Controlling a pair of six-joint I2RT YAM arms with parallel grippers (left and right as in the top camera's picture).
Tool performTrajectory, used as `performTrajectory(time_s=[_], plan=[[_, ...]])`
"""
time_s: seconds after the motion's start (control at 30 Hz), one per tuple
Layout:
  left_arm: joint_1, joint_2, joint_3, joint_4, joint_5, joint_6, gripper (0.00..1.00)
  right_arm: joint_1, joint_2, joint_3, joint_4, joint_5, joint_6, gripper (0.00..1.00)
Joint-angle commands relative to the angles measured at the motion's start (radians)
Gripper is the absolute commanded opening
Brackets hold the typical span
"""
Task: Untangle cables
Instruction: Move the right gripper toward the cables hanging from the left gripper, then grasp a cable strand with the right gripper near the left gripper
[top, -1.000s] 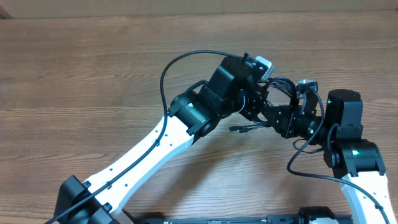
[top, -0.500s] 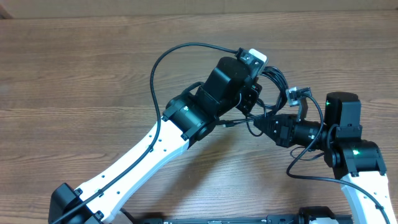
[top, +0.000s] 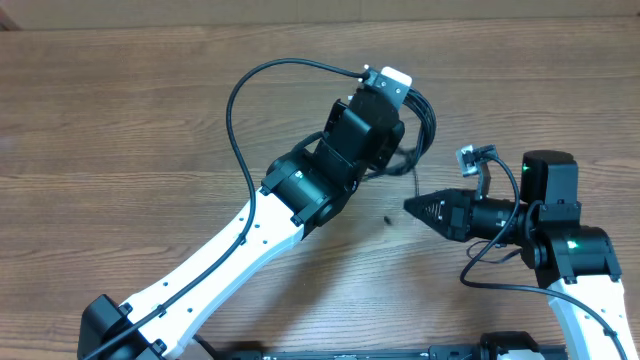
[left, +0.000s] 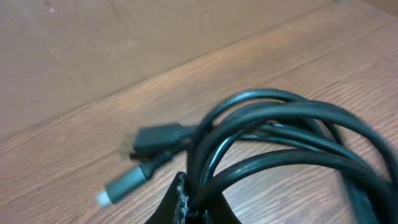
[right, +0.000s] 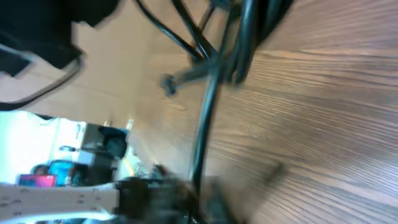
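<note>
Clamping cables, left tool; right tool slightly open, two plugs

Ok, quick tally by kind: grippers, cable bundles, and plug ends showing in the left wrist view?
Gripper: 1, left gripper
Cable bundle: 1
Plug ends: 2, black plug, silver-tipped plug
Total: 4

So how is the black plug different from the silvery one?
The black plug is dark all over and chunky; the silver-tipped plug is slimmer with a pale tip. The black plug lies nearly level, higher in the left wrist view; the silver-tipped plug slants down-left below it. Both end thin black cables from one bundle.
</note>
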Motion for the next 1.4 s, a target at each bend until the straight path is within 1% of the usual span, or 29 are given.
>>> performTrajectory(time_s=[0.0,0.03,0.07,0.1,0.23,0.3,0.5,0.53,0.63,0.67,0.7,0.73,0.77,0.8,0.87,0.9,0.93,1.03,1.1,1.13,1.17,1.2,1.23,1.27,1.37], plan=[[0.01,-0.033,0.034,-0.002,0.042,0.016,0.04,0.005,-0.002,0.019,-0.001,0.151,0.005,0.79],[0.011,-0.033,0.034,-0.009,0.077,0.028,0.04,0.005,-0.002,0.019,-0.007,0.198,0.013,0.91],[0.011,-0.033,0.034,-0.018,0.1,0.038,0.04,0.005,-0.002,0.019,-0.015,0.246,0.029,0.97],[0.011,-0.033,0.034,-0.026,0.106,0.038,0.04,0.005,-0.002,0.019,-0.027,0.308,0.049,1.0],[0.01,-0.033,0.034,-0.058,0.129,0.038,0.04,0.004,-0.002,0.019,-0.027,0.464,0.116,1.0],[0.01,-0.033,0.034,-0.084,0.152,0.038,0.04,0.004,-0.002,0.019,-0.008,0.476,0.118,1.0],[0.01,-0.033,0.034,-0.127,0.403,0.053,0.04,0.004,-0.002,0.019,0.111,0.476,0.114,1.0],[0.01,-0.033,0.034,-0.13,0.441,0.053,0.04,0.005,-0.002,0.019,0.135,0.476,0.113,0.94],[0.01,-0.033,0.034,-0.134,0.493,0.052,0.04,0.005,-0.002,0.019,0.15,0.476,0.102,0.73],[0.01,-0.033,0.034,-0.136,0.502,0.051,0.04,0.005,-0.002,0.019,0.149,0.476,0.103,0.59],[0.01,-0.033,0.034,-0.141,0.503,0.052,0.04,0.005,-0.002,0.019,0.15,0.475,0.103,0.4],[0.01,-0.032,0.034,-0.144,0.499,0.052,0.04,0.005,-0.002,0.019,0.149,0.475,0.103,0.27],[0.01,-0.032,0.034,-0.15,0.499,0.052,0.04,0.005,-0.002,0.019,0.149,0.475,0.103,0.07],[0.011,-0.032,0.034,-0.157,0.489,0.052,0.04,0.005,-0.002,0.019,0.149,0.463,0.103,0.04],[0.011,-0.032,0.034,-0.166,0.446,0.052,0.04,0.005,-0.002,0.019,0.148,0.447,0.103,0.04],[0.011,-0.032,0.034,-0.18,0.388,0.052,0.04,0.005,-0.002,0.019,0.14,0.446,0.103,0.04],[0.011,-0.032,0.034,-0.184,0.371,0.052,0.04,0.005,-0.002,0.019,0.135,0.446,0.103,0.04],[0.011,-0.032,0.034,-0.199,0.323,0.034,0.04,0.004,-0.002,0.019,0.11,0.5,0.116,0.04],[0.011,-0.032,0.034,-0.209,0.262,-0.003,0.04,0.004,-0.002,0.019,0.08,0.574,0.169,0.04],[0.011,-0.032,0.034,-0.216,0.241,-0.02,0.25,0.004,-0.002,0.019,0.06,0.619,0.195,0.04],[0.011,-0.032,0.034,-0.22,0.241,-0.02,0.56,0.004,-0.002,0.019,0.049,0.643,0.214,0.04],[0.011,-0.032,0.034,-0.224,0.243,-0.02,0.77,0.004,-0.002,0.019,0.033,0.679,0.255,0.04],[0.01,-0.032,0.034,-0.232,0.254,-0.019,0.9,0.004,-0.002,0.019,0.024,0.7,0.282,0.04],[0.011,-0.033,0.034,-0.243,0.272,-0.019,1.0,0.004,-0.002,0.019,0.013,0.719,0.323,0.04],[0.011,-0.033,0.034,-0.293,0.321,-0.017,1.0,0.004,-0.002,0.019,0.002,0.718,0.402,0.04]])
